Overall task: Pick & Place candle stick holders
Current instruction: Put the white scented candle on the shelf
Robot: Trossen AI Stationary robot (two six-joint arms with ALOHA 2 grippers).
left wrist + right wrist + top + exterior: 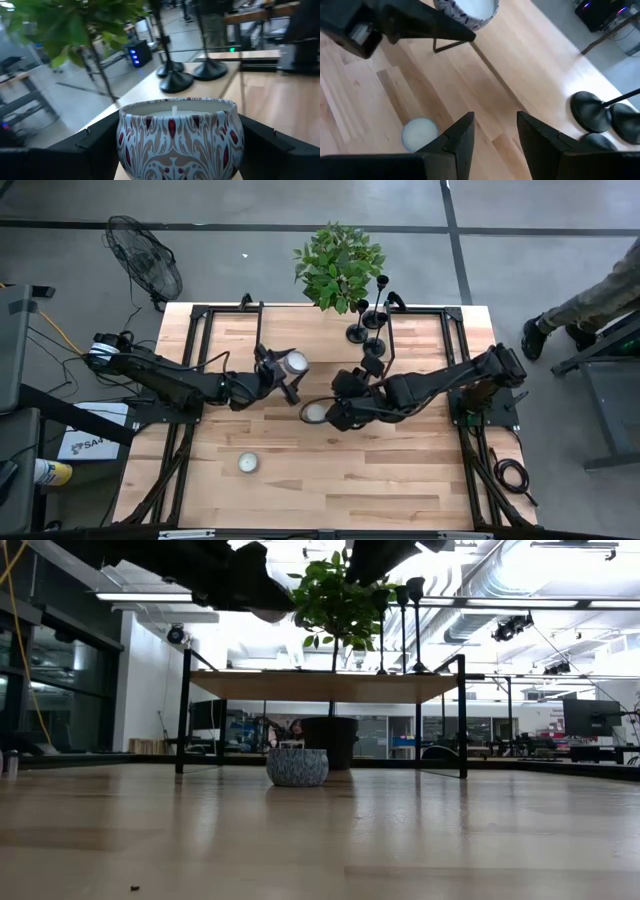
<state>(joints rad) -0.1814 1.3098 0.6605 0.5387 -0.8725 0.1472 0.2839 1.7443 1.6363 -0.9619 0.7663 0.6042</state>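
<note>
The three candle stick holders (366,330) stand upright beside the potted plant (338,265) at the surface's (400,470) far edge. The right gripper (494,131), jaws parted and empty, hovers nearer them; the left gripper (290,370) clasps a patterned candle tin (180,137).

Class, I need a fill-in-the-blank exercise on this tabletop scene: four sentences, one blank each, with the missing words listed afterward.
1. The left end effector grips a patterned ____ tin.
2. The right end effector holds nothing; its fingers stand ____.
3. The number of black candle stick holders by the plant is ____.
4. The white candle near the table's front edge rests on the ____.

Missing words: candle; open; three; table
</note>
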